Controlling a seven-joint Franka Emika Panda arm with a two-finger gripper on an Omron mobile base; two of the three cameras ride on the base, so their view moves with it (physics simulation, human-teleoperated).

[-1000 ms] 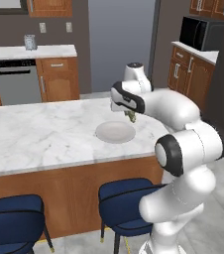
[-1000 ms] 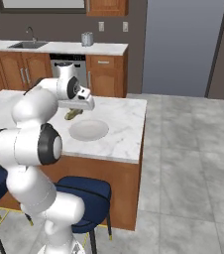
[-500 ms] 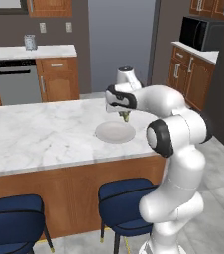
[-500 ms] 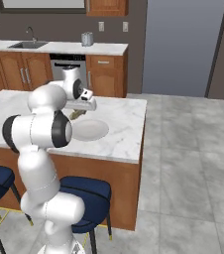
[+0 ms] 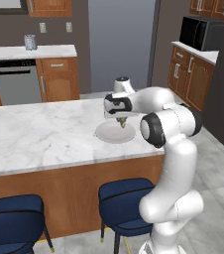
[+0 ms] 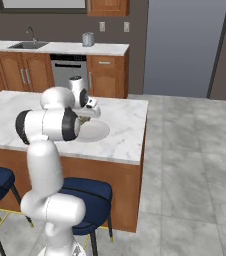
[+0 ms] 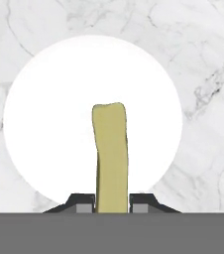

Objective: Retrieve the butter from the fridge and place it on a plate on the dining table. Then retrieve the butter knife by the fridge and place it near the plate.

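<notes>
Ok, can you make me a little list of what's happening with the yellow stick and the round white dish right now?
held thing: thin yellowish-olive stick of butter
holder: two-finger gripper, shut on the butter
position: butter hangs over the round pale white plate, near its middle
plate location: on the white grey-veined marble dining table, by the robot's side of it
butter released: not yet
nearby: dark blue stools under the table edge
</notes>
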